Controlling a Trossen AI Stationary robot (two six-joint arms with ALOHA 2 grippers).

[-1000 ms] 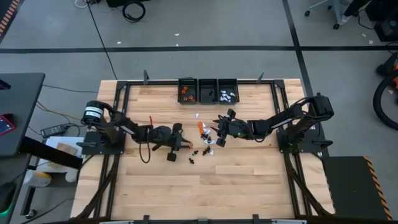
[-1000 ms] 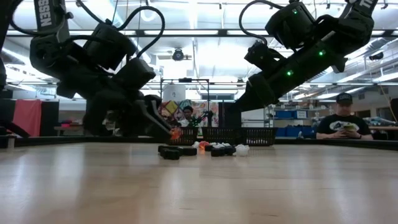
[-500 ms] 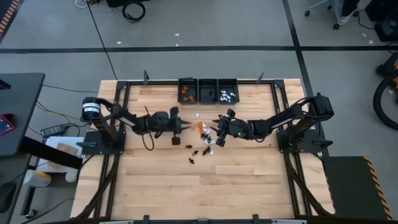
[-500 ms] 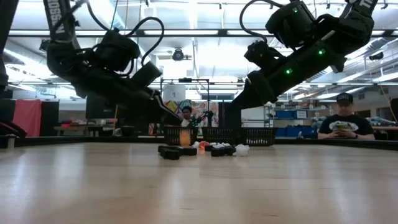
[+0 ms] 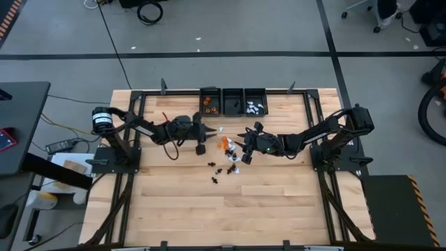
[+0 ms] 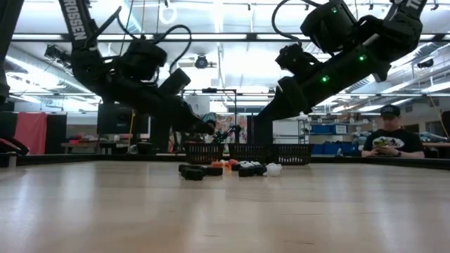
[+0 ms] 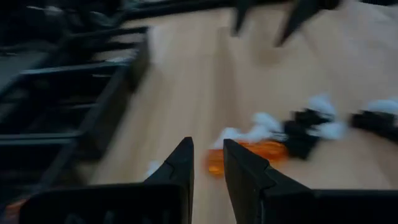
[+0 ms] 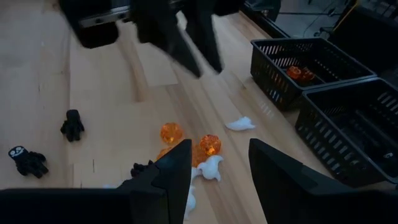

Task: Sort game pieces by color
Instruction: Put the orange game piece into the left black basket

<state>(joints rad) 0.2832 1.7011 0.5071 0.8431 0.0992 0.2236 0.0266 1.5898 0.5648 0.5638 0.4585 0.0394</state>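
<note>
The game pieces lie mid-table in a small pile (image 5: 228, 148) of orange, white and black. Orange ones (image 8: 209, 144) and a white one (image 8: 239, 123) show in the right wrist view. Loose black ones (image 5: 217, 171) lie toward the near edge. My left gripper (image 5: 208, 137) hovers to the left of the pile, pointing at it, fingers a narrow gap apart with an orange patch (image 7: 214, 163) between them. My right gripper (image 8: 217, 162) stands open over the pile's right side with nothing between its fingers. My left gripper holds no game piece between its two fingertips. The fingers come nearly level from the table's left, slanting a little down. The wrist picture is blurred. The gripper is clear of the table.
Three black mesh bins stand in a row at the far edge: one with orange pieces (image 5: 209, 103), a middle one (image 5: 232, 103) and one with white pieces (image 5: 255, 106). Black frame rails border the table. Bare wood fills the near half (image 5: 230, 209).
My left gripper has swung toward the table's far edge and risen a little, from beside the loose black pieces to level with the orange ones. Its finger gap looks unchanged. An orange spot showed at its tip in the earlier low views.
</note>
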